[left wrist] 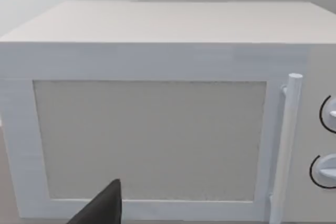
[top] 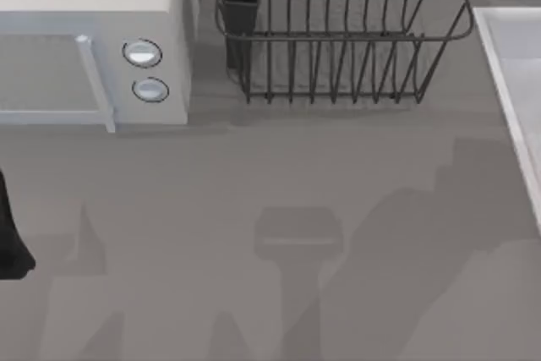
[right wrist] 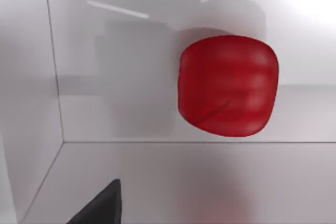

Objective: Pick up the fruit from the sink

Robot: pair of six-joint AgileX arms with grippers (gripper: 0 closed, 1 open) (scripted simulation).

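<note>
Fruit (right wrist: 228,85) is what this moment turns on, though the biggest things come first. Across the grey table (top: 254,209) the top view shows a white microwave (top: 93,40) at the far left, its two round knobs facing the middle, and a dark wire dish rack (top: 338,31) standing just beside it at the back. At the right edge runs the pale raised rim of the sink (top: 507,82); the basin itself lies mostly past that edge.

My left arm sits parked at the table's left edge, a dark shape low in the top view, and its wrist camera faces the microwave door and handle. One dark finger (left wrist: 102,208) pokes into that view, but I cannot tell whether that gripper is wide or narrow.

My right arm is the one at work. Its wrist camera looks into the sink (right wrist: 157,182), where smooth light walls meet the floor, and the glossy red fruit lies inside the basin close to a wall. A single dark finger (right wrist: 100,208) shows at the edge of that view, apart from the fruit and touching nothing; I cannot tell how far the fingers are spread.

By my judgement the step in hand is the approach: nothing is gripped and the fruit is not yet lifted. The next move calls for centring the gripper over the fruit, lowering with fingers spread wider than it, closing gently since a rounded glossy skin may slip, then lifting clear of the rim.
</note>
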